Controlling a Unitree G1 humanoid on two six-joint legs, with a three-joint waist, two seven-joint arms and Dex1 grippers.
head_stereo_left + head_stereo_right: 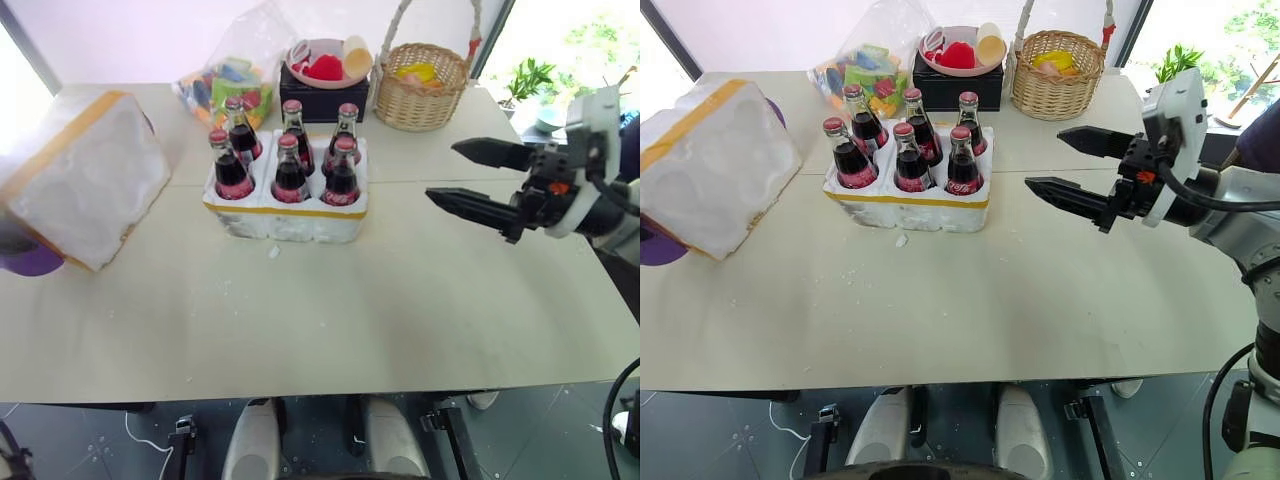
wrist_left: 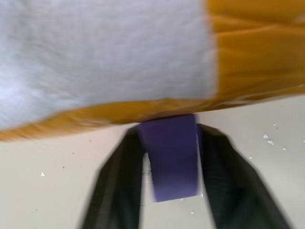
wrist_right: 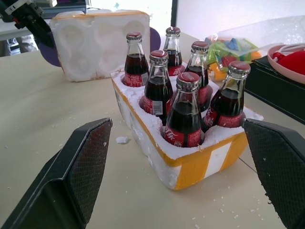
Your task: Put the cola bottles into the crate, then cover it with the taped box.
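though tilted, grainy white foam taped box [image 1: 85, 175] in clamped left gripper [image 2: 171, 157]; right gripper [image 1: 470, 178] agape.

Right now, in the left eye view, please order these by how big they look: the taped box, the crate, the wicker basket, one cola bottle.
1. taped box, though nearer the camera.
2. crate.
3. wicker basket, farther back, so rank against the crate is unsure.
4. cola bottle.
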